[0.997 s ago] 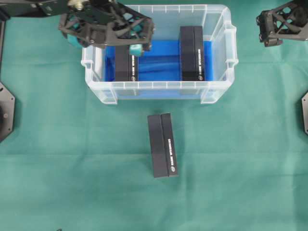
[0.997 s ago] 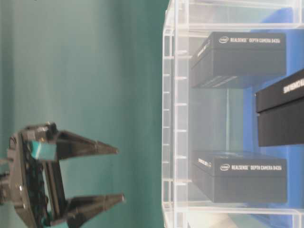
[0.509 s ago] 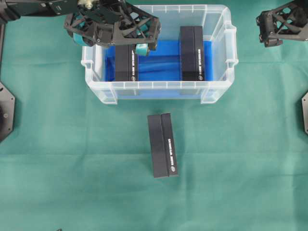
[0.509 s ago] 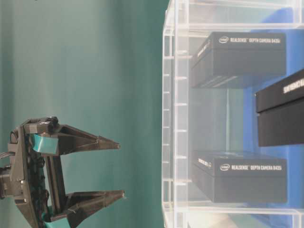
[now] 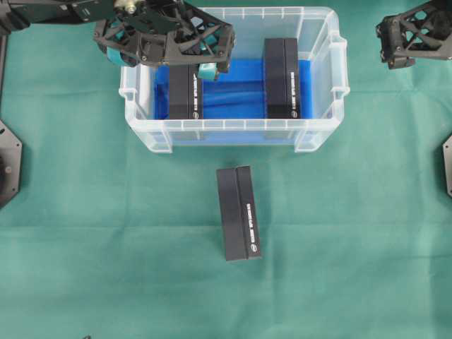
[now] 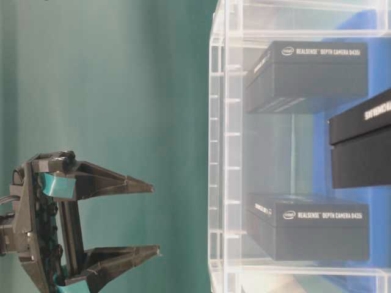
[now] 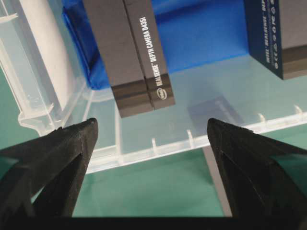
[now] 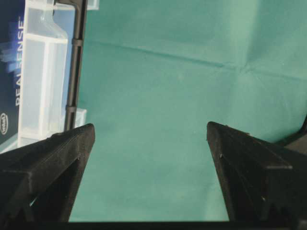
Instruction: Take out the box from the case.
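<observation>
The case [image 5: 321, 85] is a clear bin lined with blue cloth, at the back middle of the table. Two black boxes stand inside it, one on the left [image 5: 185, 95] and one on the right [image 5: 282, 78]. Another black box [image 5: 239, 212] lies on the green cloth in front of the case. My left gripper [image 5: 176, 56] hovers open above the case's left end, over the left box [image 7: 134, 52], touching nothing. From table level the same gripper [image 6: 155, 218] is well clear of the rim. My right gripper [image 5: 395, 46] hangs open and empty beyond the case's right end.
The case's near wall [image 7: 158, 143] shows between my left fingers, with the right box [image 7: 283, 33] at the top right. In the right wrist view the case corner [image 8: 43, 81] is at the left and green cloth [image 8: 168, 96] lies below the gripper [image 8: 150, 127].
My left gripper shifted a little to the right over the case's left end, then held still. Its jaws stayed wide. The right arm and all boxes have not moved.
</observation>
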